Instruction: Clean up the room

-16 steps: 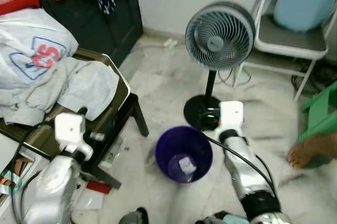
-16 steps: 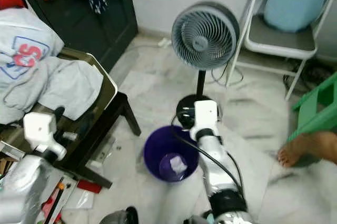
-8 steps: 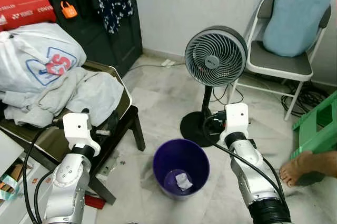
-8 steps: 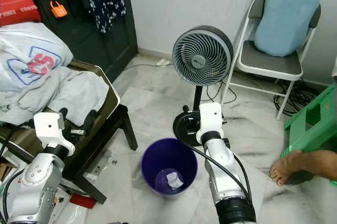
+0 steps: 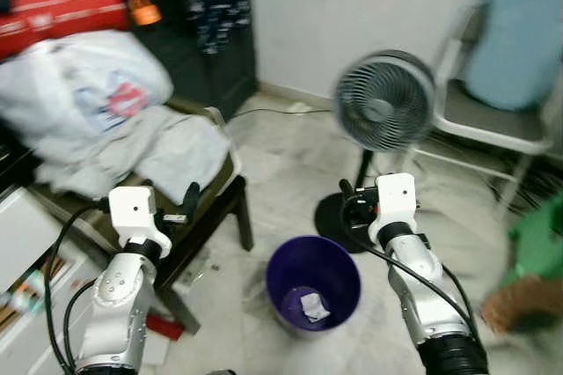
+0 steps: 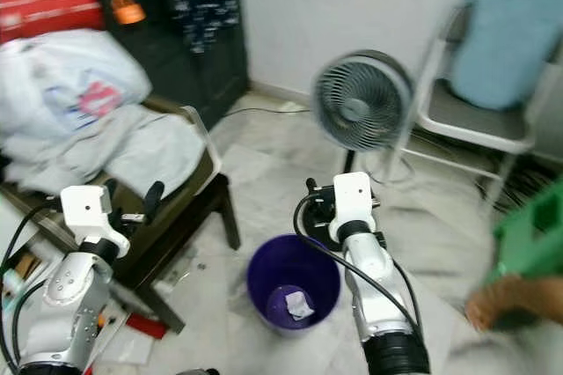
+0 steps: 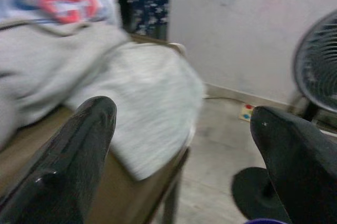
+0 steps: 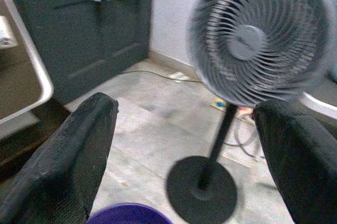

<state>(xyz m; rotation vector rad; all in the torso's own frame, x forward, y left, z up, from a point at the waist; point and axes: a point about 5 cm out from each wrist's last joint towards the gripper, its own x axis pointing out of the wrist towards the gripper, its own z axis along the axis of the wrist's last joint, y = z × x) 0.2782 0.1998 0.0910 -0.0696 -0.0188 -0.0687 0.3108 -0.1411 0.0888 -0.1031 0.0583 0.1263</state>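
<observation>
Purple bin (image 5: 313, 278), round and open-topped, stands on marble floor (image 5: 281, 164) between both arms, holding crumpled white paper (image 5: 313, 306); left gripper (image 7: 184, 145) and right gripper (image 8: 184, 150) both spread, empty.

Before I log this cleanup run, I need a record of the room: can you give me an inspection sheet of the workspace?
Surface: pale marble floor, small scraps near the chair legs.
Job's things: round purple plastic bin on the floor, crumpled white paper inside it.
Clutter: grey and white clothes piled on the dark wooden chair.
End effectors: left end effector open, held beside the clothes; right end effector open, facing the grey pedestal fan.
Cables: thin cord along the floor by the white wall.
Surroundings: white folding chair with blue cushion, green plastic stool, a person's foot.
</observation>
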